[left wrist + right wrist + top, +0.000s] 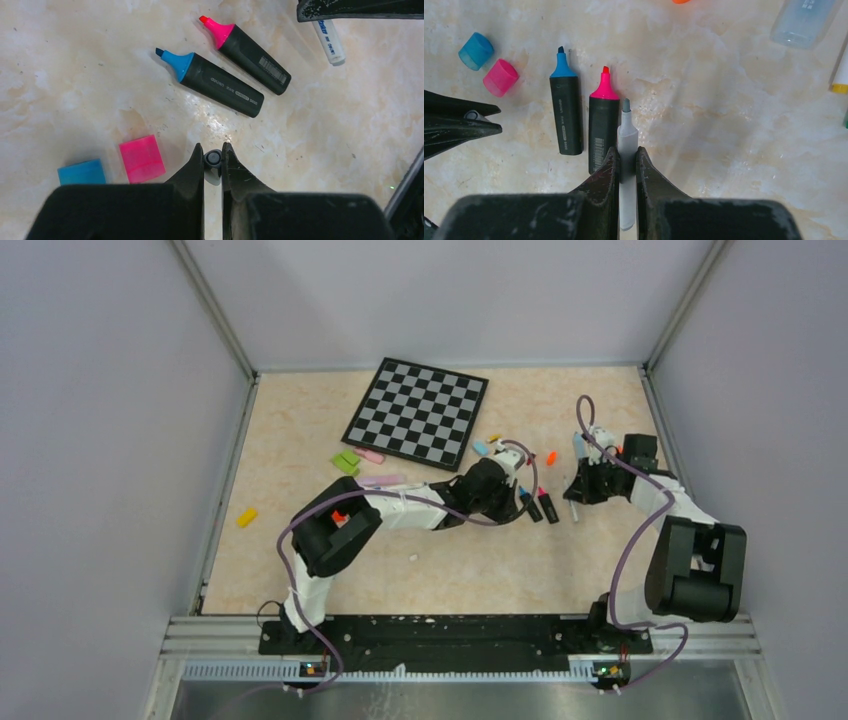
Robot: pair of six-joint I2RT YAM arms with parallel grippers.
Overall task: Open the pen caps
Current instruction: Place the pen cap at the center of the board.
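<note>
A: Checking the left pincer (213, 148). Gripping anything?

B: Nearly closed, pinching a small grey cap (213, 159) end-on, just short of the blue pen (212, 84).

A: And the right pincer (626, 150)?

B: Clamped fully on the barrel of a grey pen (626, 131), second along from the blue pen, just past the pink pen (603, 125). Bare tip showing, so probably the owner of that grey cap.

A: Why gripped that way?

B: Likely for a straight pull along the barrel: anchoring the body on one side, taking only the cap on the other. Kept low over the counter (734, 130), presumably for a short drop.

A: Other caps?

B: Blue cap (81, 171) and pink cap (142, 158), loose off the tip end of the blue pen, not touching it. No caps on the blue or pink pen either.

A: Pose of the arms?

B: Left: elbow folded back, forearm stretched flat toward the blue pen. Right: elbow bent out wide, forearm angled in from the other side of the blue pen, wrist tipped down.
</note>
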